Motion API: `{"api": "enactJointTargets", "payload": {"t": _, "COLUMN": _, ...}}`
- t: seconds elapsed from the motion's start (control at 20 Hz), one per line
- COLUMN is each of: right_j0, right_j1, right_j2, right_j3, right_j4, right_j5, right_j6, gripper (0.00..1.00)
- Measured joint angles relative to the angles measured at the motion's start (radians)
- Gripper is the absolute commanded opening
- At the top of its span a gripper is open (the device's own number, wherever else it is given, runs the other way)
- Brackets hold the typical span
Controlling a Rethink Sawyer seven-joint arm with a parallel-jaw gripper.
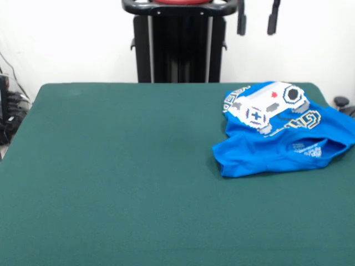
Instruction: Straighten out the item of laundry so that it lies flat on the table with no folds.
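Observation:
The item of laundry (280,133) is a bright blue T-shirt with a white game-controller print. It lies bunched and folded over itself at the far right of the table (122,166), and its right side reaches the picture's edge. Part of the lettering is creased and partly hidden by folds. My gripper (257,22) hangs at the top edge, high above the shirt's far end and apart from it. Its two dark fingertips (242,23) stand apart with nothing between them, so it is open.
The dark green table fills most of the view. A black pedestal (180,44) stands behind the table's far edge. Cables and dark gear (8,105) sit off the left edge, and a small dark object (340,102) lies off the right edge.

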Motion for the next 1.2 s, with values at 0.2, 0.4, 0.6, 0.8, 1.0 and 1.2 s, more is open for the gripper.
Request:
{"api": "enactJointTargets", "payload": {"t": 0.2, "right_j0": 0.0, "right_j1": 0.068, "right_j2": 0.0, "right_j3": -0.002, "right_j4": 0.019, "right_j5": -0.083, "right_j6": 0.0, "gripper": 1.0}}
{"api": "enactJointTargets", "payload": {"t": 0.4, "right_j0": 0.0, "right_j1": 0.172, "right_j2": 0.001, "right_j3": -0.011, "right_j4": 0.042, "right_j5": -0.176, "right_j6": 0.001, "gripper": 1.0}}
{"api": "enactJointTargets", "payload": {"t": 0.6, "right_j0": 0.014, "right_j1": 0.263, "right_j2": 0.0, "right_j3": -0.024, "right_j4": 0.079, "right_j5": -0.24, "right_j6": 0.001, "gripper": 1.0}}
{"api": "enactJointTargets", "payload": {"t": 0.8, "right_j0": 0.031, "right_j1": 0.336, "right_j2": 0.001, "right_j3": -0.037, "right_j4": 0.126, "right_j5": -0.279, "right_j6": 0.001, "gripper": 1.0}}
{"api": "enactJointTargets", "payload": {"t": 1.0, "right_j0": 0.025, "right_j1": 0.36, "right_j2": 0.002, "right_j3": -0.038, "right_j4": 0.145, "right_j5": -0.3, "right_j6": 0.001, "gripper": 1.0}}
{"api": "enactJointTargets", "payload": {"t": 1.2, "right_j0": 0.005, "right_j1": 0.375, "right_j2": 0.001, "right_j3": -0.051, "right_j4": 0.147, "right_j5": -0.304, "right_j6": 0.001, "gripper": 1.0}}
